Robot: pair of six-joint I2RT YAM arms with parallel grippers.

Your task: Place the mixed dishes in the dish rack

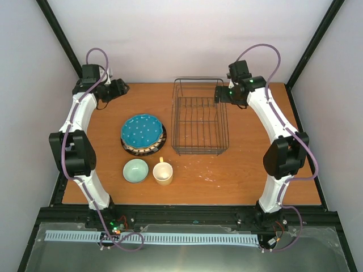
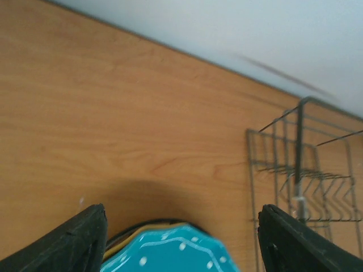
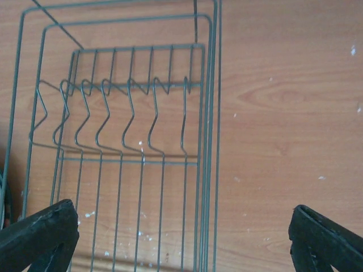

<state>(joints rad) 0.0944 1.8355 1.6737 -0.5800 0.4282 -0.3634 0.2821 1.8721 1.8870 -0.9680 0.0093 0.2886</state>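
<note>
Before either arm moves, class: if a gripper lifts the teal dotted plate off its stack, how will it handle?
The teal dotted plate looks rigid and glossy, so probably slippery and breakable if dropped. It lies flat atop the other plates, so likely only its rim can be gripped, and a push may slide it off.

Wooden table (image 1: 244,170), white walls (image 1: 187,39), black corner posts (image 1: 59,34).

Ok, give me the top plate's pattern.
The top plate is teal with small white dots, best seen in the top external view.
</note>
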